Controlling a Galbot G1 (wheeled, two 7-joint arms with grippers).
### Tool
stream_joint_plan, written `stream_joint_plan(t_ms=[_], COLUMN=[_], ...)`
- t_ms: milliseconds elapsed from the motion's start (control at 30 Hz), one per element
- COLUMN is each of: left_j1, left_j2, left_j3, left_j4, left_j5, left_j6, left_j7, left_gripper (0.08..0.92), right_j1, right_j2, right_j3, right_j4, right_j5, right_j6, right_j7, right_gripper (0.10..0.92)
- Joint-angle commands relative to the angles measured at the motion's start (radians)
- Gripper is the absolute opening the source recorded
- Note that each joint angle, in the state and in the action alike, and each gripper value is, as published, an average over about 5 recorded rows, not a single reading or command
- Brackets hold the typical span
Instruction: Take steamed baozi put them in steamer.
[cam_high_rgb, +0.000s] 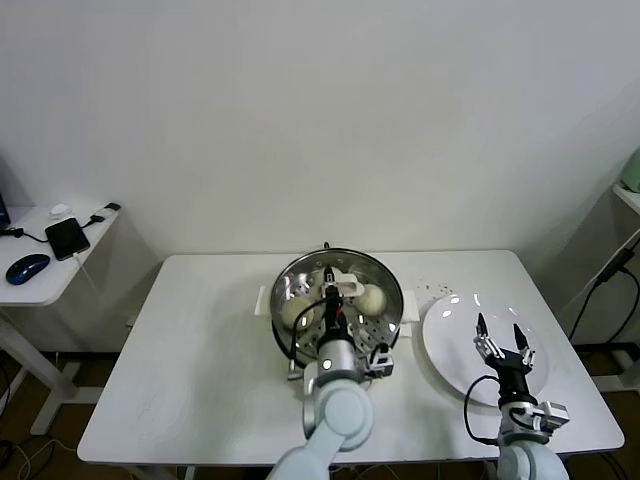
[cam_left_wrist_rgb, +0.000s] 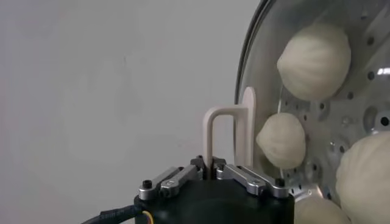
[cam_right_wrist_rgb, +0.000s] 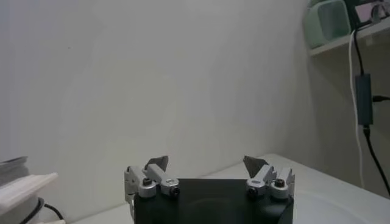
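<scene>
The steamer (cam_high_rgb: 386, 277) stands at the table's middle, with cream-white baozi (cam_high_rgb: 372, 298) inside. My left gripper (cam_high_rgb: 336, 303) is over it, shut on the cream handle (cam_left_wrist_rgb: 226, 131) of the round glass lid (cam_left_wrist_rgb: 248, 61). Four baozi (cam_left_wrist_rgb: 314, 61) show through the glass in the left wrist view. I cannot tell whether the lid rests on the steamer or hangs just above it. My right gripper (cam_high_rgb: 497, 336) is open and empty over the white plate (cam_high_rgb: 450, 330); its jaws stand wide apart in the right wrist view (cam_right_wrist_rgb: 207, 164).
The white plate lies right of the steamer, near the table's right edge. A side desk (cam_high_rgb: 60, 270) with a phone and a mouse stands at the far left. Cables hang by a shelf (cam_high_rgb: 628, 195) at the far right.
</scene>
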Motion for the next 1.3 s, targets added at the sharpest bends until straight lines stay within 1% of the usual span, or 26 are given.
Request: stream_joint_plan(t_ms=[33, 267, 600, 733, 900, 1000, 1067, 1167, 1200, 1300], left_j1=[0.023, 0.06, 0.129, 0.164, 0.246, 0.307, 0.343, 0.372, 0.376, 0.395], left_j2=[-0.049, -0.042, 0.012, 0.035, 0.081, 0.105, 0.114, 0.12, 0.124, 0.136], left_j3=[0.002, 0.005, 0.003, -0.003, -0.044, -0.092, -0.154, -0.273, -0.314, -0.452], left_j4=[-0.05, -0.124, -0.25, -0.318, -0.439, -0.49, -0.507, -0.511, -0.512, -0.508], left_j5=[-0.033, -0.048, -0.036, -0.023, -0.034, -0.085, -0.159, -0.368, -0.448, -0.823], left_j6=[-0.064, -0.075, -0.07, -0.065, -0.07, -0.081, -0.105, -0.172, -0.205, -0.348], left_j7=[-0.004, -0.002, 0.033, 0.029, 0.0, -0.057, -0.122, -0.214, -0.232, -0.278], left_gripper=[0.212, 0.413, 0.708, 0.799, 0.822, 0.823, 0.823, 0.823, 0.823, 0.823], right_j1=[0.001, 0.001, 0.0, -0.001, -0.031, -0.071, -0.103, -0.146, -0.159, -0.193], right_j2=[0.001, 0.001, 0.001, 0.004, 0.005, 0.009, 0.009, 0.008, 0.008, 0.012], right_j3=[-0.001, -0.003, -0.004, -0.003, -0.009, -0.024, -0.038, -0.056, -0.061, -0.076], right_j4=[-0.003, -0.005, -0.006, -0.001, 0.027, 0.053, 0.072, 0.106, 0.12, 0.168], right_j5=[0.001, 0.0, 0.0, 0.007, 0.006, -0.021, -0.041, -0.078, -0.091, -0.117], right_j6=[0.002, 0.002, 0.002, -0.002, -0.013, -0.026, -0.021, -0.002, -0.002, -0.017], right_j7=[0.0, 0.0, 0.001, 0.012, 0.003, -0.029, -0.068, -0.124, -0.135, -0.153], right_gripper=[0.823, 0.823, 0.823, 0.823, 0.823, 0.823, 0.823, 0.823, 0.823, 0.823])
